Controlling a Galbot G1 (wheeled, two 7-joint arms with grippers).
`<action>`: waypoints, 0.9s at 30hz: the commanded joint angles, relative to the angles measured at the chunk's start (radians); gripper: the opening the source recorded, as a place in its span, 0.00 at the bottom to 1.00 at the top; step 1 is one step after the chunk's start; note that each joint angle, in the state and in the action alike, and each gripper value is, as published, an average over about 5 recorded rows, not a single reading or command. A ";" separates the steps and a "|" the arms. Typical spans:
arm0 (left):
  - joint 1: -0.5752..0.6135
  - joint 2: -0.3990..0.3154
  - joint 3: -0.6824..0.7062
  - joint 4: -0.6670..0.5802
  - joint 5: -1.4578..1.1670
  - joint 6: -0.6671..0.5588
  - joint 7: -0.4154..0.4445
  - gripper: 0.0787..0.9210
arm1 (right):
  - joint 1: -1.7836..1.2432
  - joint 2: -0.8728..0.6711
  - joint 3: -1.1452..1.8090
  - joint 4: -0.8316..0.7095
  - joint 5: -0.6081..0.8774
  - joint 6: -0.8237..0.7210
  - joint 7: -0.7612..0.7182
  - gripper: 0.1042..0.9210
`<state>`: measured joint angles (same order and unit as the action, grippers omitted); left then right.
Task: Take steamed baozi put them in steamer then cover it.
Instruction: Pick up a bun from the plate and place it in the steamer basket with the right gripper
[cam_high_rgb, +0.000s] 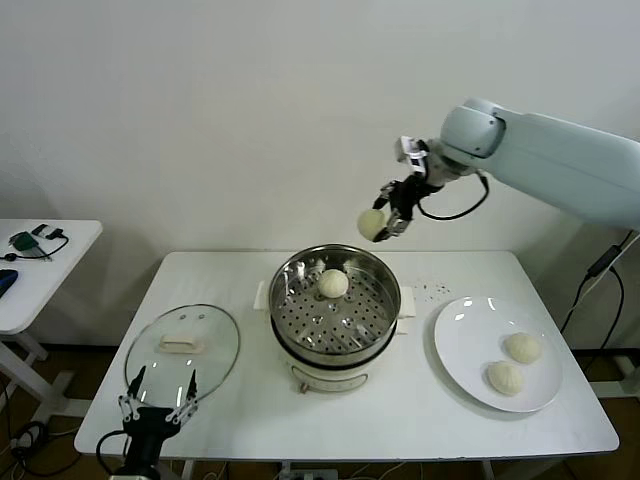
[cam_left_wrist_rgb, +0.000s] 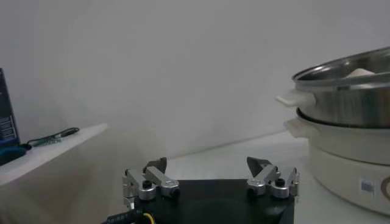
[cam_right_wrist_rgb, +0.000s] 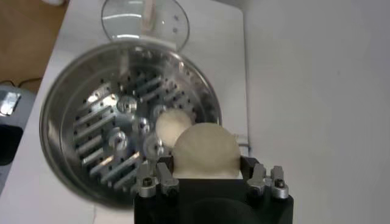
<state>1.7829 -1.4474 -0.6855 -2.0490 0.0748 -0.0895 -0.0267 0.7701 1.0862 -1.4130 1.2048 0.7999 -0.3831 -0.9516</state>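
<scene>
Above the steamer's far rim, the right end effector (cam_high_rgb: 383, 224) hangs in the air with a baozi (cam_high_rgb: 371, 224) clamped between its fingers; in the right wrist view that bun (cam_right_wrist_rgb: 205, 150) is a smooth, cream-white dome filling the gap between the fingers. Below it stands the steamer (cam_high_rgb: 336, 313), a round shiny steel pot on a white base with side handles, its perforated tray bare but for a second baozi (cam_high_rgb: 333, 283) lying toward the far side. On the desk (cam_high_rgb: 250, 410), to the right of the steamer, a white plate (cam_high_rgb: 466, 345) carries two more baozi (cam_high_rgb: 522, 347), near each other on its right half. A glass lid (cam_high_rgb: 183, 350) lies flat on the desk to the steamer's left. At the desk's near left edge, just beside the lid, the left end effector (cam_high_rgb: 160, 392) is parked with its fingers spread wide and nothing between them.
</scene>
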 joint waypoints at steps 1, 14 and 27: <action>-0.011 0.046 0.012 0.005 -0.007 0.003 0.005 0.88 | -0.026 0.145 -0.024 0.009 0.087 -0.042 0.066 0.72; -0.018 0.039 0.020 0.011 -0.011 0.001 0.005 0.88 | -0.147 0.218 -0.109 -0.007 0.039 -0.053 0.097 0.72; -0.023 0.042 0.015 0.026 -0.016 0.000 0.004 0.88 | -0.222 0.237 -0.117 -0.010 0.010 -0.058 0.114 0.73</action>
<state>1.7633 -1.4093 -0.6690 -2.0271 0.0609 -0.0896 -0.0225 0.5857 1.2986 -1.5152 1.1947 0.8164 -0.4365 -0.8487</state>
